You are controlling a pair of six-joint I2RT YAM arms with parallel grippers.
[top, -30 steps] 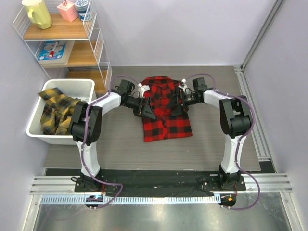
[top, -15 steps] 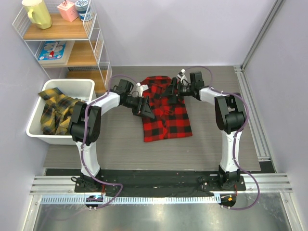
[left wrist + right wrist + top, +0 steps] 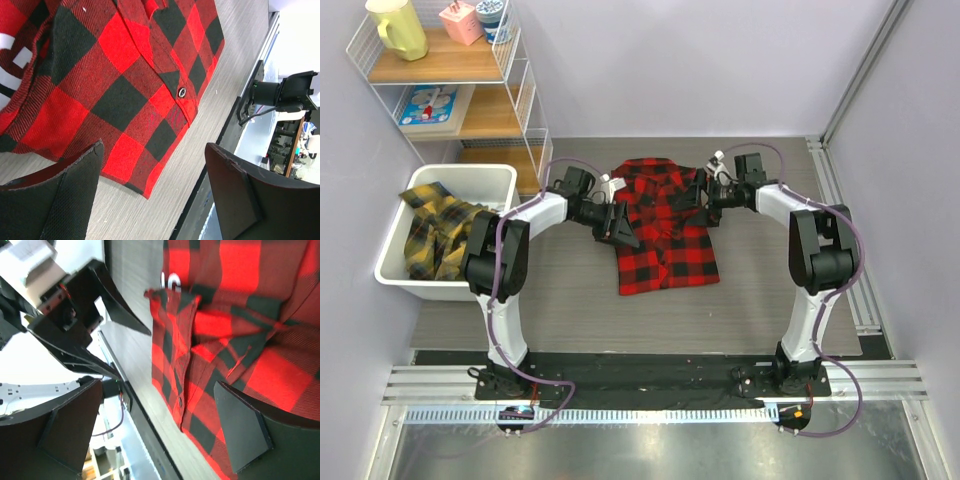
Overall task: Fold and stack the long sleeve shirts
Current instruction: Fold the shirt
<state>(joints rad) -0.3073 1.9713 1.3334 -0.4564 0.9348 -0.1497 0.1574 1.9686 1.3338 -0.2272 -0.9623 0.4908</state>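
Left tool (image 3: 618, 226) and right tool (image 3: 695, 203) gape released at red-and-black shirt (image 3: 665, 250); white lettering (image 3: 170, 281) unreadable.

Bright even light, faint shadows, sharp focus

Red-and-black shirt (image 3: 665, 225), frame centre: soft matt flannel weave; shiny metal snap (image 3: 182, 92). Bench (image 3: 570, 300): grey matt wood-grain. Bin (image 3: 420, 288), left: smooth white plastic. Yellow-and-black shirts (image 3: 435, 235) in it: same soft check cloth. Left end effector (image 3: 152, 150) fingers (image 3: 65, 200): matt black, mesh-textured inner face.
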